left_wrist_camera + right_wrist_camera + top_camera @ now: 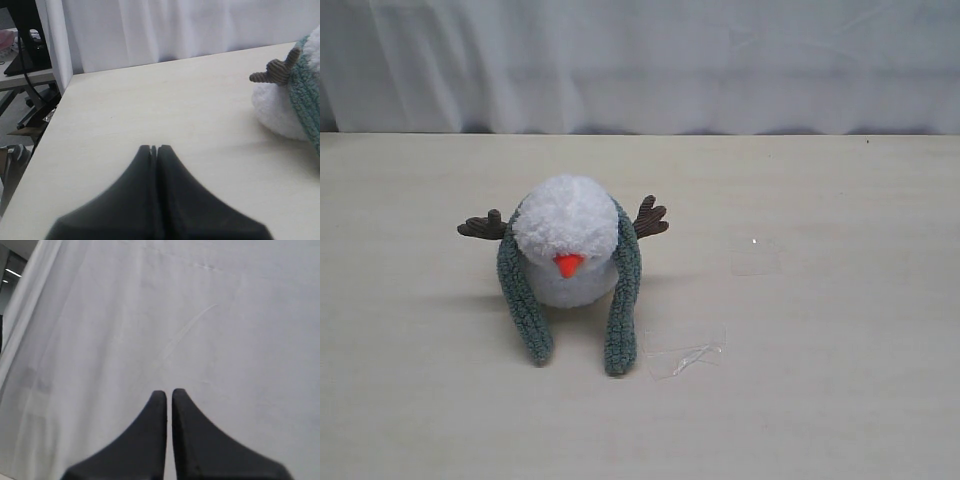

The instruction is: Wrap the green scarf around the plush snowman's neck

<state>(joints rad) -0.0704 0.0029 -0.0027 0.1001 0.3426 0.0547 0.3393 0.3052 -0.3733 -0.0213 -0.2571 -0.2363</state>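
Closest in, the left pincer point(153, 147) is hovering over the table point(150, 100), its jaws pressing together on nothing. The right pincer point(165, 391) is facing the white curtain point(210, 315), likewise closed and empty. Ahead of the left pincer, off to its side and well apart, the plush snowman point(280, 107) is sitting, with the green scarf point(305, 95) lying around it, both ends trailing onto the table.

I see plush snowman point(567, 245) mid-view: white, fluffy, orange nose toward camera, brown arms spread sideways. Green scarf point(625, 290) hugs both flanks, middle hidden from me behind head. Two rounded ends lie forward, apart, uncrossed.
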